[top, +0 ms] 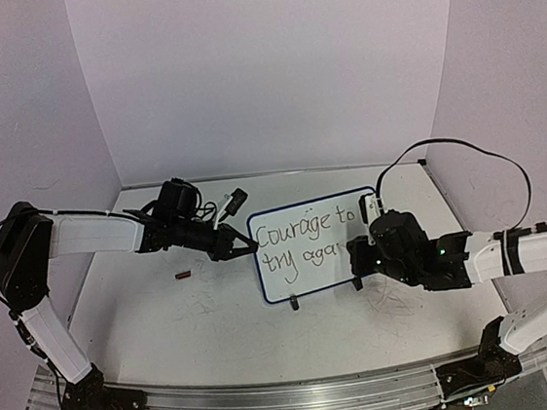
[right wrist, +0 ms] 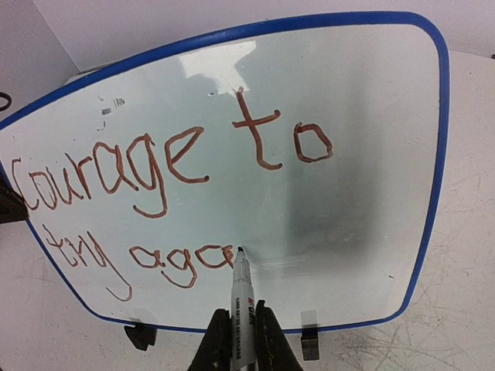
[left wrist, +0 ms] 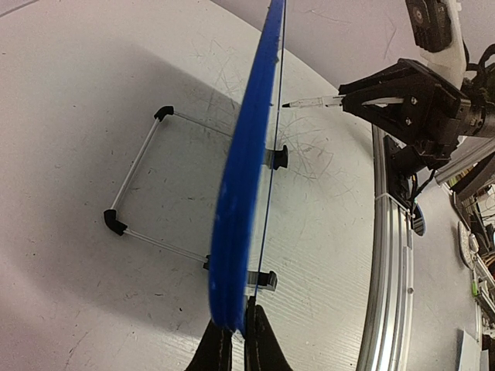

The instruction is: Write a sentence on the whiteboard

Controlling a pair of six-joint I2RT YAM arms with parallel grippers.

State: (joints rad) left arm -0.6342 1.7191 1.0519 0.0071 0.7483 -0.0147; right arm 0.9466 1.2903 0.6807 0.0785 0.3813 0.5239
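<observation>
The whiteboard stands upright mid-table on two black feet, blue-framed. Its reddish-brown writing reads "Courage to" over "try aga". My left gripper is shut on the board's left edge; in the left wrist view its fingers pinch the blue frame edge-on. My right gripper is shut on a white marker, whose tip touches the board just right of the last "a". The marker and right gripper also show in the left wrist view.
A small dark-red cap lies on the table left of the board. The board's wire stand reaches out behind it. A metal rail runs along the table's near edge. Walls close in the back and sides.
</observation>
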